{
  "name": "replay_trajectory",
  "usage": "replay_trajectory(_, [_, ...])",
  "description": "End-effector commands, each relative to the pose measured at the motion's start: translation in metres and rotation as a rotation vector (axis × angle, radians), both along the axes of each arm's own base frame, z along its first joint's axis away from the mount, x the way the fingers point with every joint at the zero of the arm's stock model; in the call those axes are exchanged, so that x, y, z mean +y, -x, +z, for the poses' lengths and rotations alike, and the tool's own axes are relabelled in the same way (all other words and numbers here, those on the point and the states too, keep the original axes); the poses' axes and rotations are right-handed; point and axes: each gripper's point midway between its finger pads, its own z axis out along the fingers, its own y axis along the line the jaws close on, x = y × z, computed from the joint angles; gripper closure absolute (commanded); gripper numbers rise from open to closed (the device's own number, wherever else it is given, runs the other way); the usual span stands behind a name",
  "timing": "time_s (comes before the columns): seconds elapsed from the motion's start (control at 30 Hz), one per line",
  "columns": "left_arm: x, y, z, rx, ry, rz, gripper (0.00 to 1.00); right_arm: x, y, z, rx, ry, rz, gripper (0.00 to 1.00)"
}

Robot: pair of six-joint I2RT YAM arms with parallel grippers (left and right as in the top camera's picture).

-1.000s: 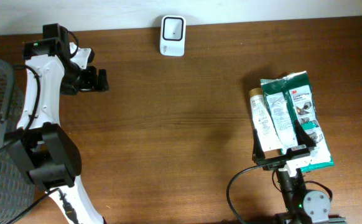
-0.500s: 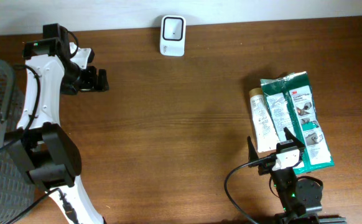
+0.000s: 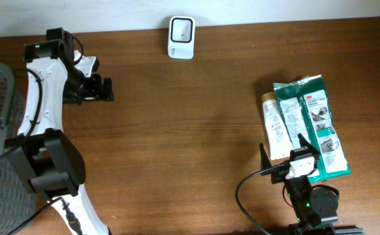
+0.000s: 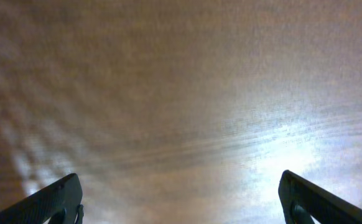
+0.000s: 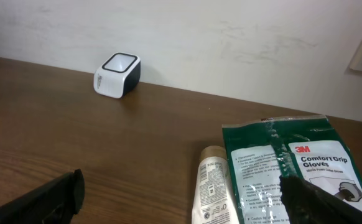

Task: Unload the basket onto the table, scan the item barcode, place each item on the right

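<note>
Moved: right gripper [image 3: 282, 148] has dropped lower at the near end of the goods; jaws wide apart, empty. Left gripper [image 3: 106, 89]: apart, empty, far left. Items: glove packet [image 3: 314, 124] flat against tube [image 3: 273, 127], right side of table [image 3: 196, 130]. Packet probably light, limp, slippery film; best pinched at a sealed edge. Scanner [image 3: 181, 29]: far edge.
</note>
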Motion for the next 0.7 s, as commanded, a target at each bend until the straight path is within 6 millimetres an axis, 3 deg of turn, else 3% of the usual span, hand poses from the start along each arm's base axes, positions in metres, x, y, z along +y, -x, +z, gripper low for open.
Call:
replay_trajectory(0.0, [0.006, 0.008, 0.042, -0.075, -0.015, 0.030, 0.01, 0.000, 0.000, -0.003, 0.007, -0.007, 0.000, 0.02])
replay_trajectory(0.07, [0.006, 0.010, 0.087, -0.205, -0.031, 0.028, 0.01, 0.000, 0.000, -0.003, 0.007, -0.007, 0.000, 0.02])
replay_trajectory(0.1, [0.005, 0.014, 0.121, -0.308, -0.046, 0.028, 0.01, 0.000, 0.000, -0.003, 0.007, -0.007, 0.000, 0.02])
replay_trajectory(0.17, [0.003, 0.033, 0.175, -0.464, -0.073, 0.015, 0.01, 0.000, 0.000, -0.003, 0.007, -0.007, 0.000, 0.02])
replay_trajectory(0.23, [0.005, 0.049, 0.188, -0.510, -0.086, 0.024, 0.01, 0.000, 0.000, -0.003, 0.007, -0.007, 0.000, 0.02])
replay_trajectory(0.3, [0.003, 0.070, 0.175, -0.552, -0.057, 0.033, 0.01, 0.000, 0.000, -0.003, 0.007, -0.007, 0.000, 0.02])
replay_trajectory(0.43, [-0.011, 0.089, 0.149, -0.774, -0.011, 0.047, 0.01, 0.000, 0.000, -0.003, 0.007, -0.006, 0.000, 0.02])
replay_trajectory(0.53, [-0.017, 0.123, 0.120, -0.942, -0.022, 0.058, 0.01, 0.000, 0.000, -0.003, 0.007, -0.007, 0.000, 0.02])
replay_trajectory(0.57, [-0.021, 0.143, 0.104, -1.000, -0.029, 0.054, 0.01, 0.000, 0.000, -0.003, 0.008, -0.006, 0.000, 0.02])
replay_trajectory(0.67, [-0.025, 0.170, 0.087, -1.113, -0.049, 0.049, 0.01, 0.000, 0.000, -0.003, 0.007, -0.007, 0.000, 0.02])
